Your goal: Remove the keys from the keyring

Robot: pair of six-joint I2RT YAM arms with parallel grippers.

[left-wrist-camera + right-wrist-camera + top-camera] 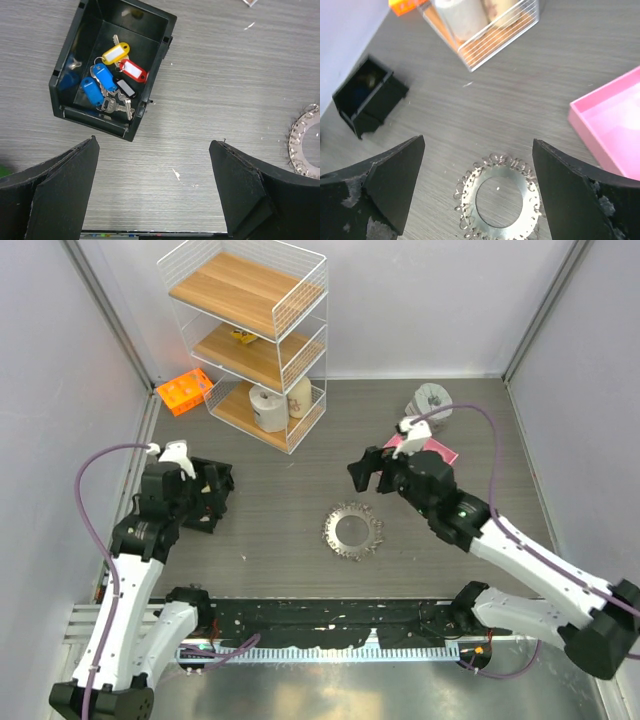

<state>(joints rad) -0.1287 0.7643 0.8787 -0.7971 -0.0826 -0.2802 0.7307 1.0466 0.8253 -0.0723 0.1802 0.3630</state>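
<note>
The keyring (376, 535) is a flat silver ring with small wire loops round its rim, lying flat mid-table. It also shows between my right fingers in the right wrist view (503, 170) and at the right edge of the left wrist view (305, 150). Keys (112, 75) with yellow, blue, red and black tags lie in a black box (95, 121). My left gripper (213, 498) (154, 142) is open and empty, hovering just beside that box. My right gripper (366, 472) (479, 140) is open and empty, above and behind the ring.
A white wire shelf (250, 330) with paper rolls stands at the back left, next to an orange rack (185, 390). A pink tray (425, 448) (610, 120) and a grey roll (430, 400) sit at the back right. The black box also shows in the right wrist view (367, 100).
</note>
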